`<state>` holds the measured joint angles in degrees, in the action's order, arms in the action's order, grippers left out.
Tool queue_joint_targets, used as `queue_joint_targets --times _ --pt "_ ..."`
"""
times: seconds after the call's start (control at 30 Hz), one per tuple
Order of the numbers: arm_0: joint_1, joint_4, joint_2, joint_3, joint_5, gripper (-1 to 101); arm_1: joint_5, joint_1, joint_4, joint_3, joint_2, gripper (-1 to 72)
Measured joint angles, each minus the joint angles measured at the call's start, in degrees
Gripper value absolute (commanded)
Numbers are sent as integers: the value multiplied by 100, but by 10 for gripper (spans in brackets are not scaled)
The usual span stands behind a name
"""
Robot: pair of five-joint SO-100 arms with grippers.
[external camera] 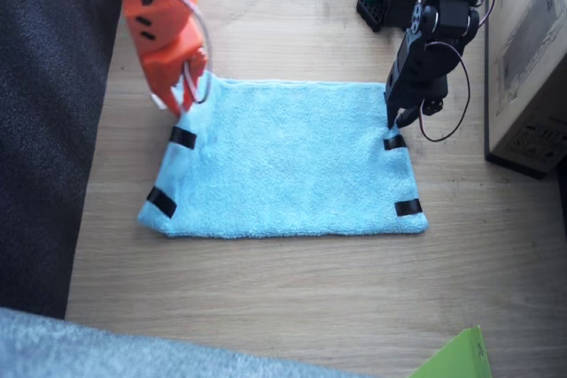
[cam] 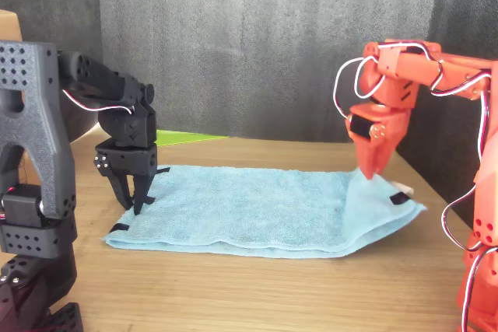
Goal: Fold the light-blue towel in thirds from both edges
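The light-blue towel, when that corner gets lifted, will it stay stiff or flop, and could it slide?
Likely floppy: the light-blue towel already drapes in a soft tent under the right gripper, which pinches its corner. Probably light; the thin cloth lies flat. It may drag over the smooth wooden table when pulled.

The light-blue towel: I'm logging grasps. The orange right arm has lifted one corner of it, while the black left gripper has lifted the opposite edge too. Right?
Not quite. In the front view the right gripper holds a raised corner of the light-blue towel, but the left gripper only stands at its edge, which lies flat on the table.

no readable text, labels, brands or numbers on anything
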<state>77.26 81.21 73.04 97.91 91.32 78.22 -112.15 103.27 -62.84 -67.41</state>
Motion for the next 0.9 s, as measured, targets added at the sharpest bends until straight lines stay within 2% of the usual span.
queue_joint_targets --times 0.2,0.33,0.9 --pt "0 0 0 0 0 -1 0 -334 606 1274 580 0" --pt "0 0 0 0 0 -1 0 -633 782 1644 756 0" --pt "0 -53 26 97 -158 -2 0 -1802 773 3533 2136 -1"
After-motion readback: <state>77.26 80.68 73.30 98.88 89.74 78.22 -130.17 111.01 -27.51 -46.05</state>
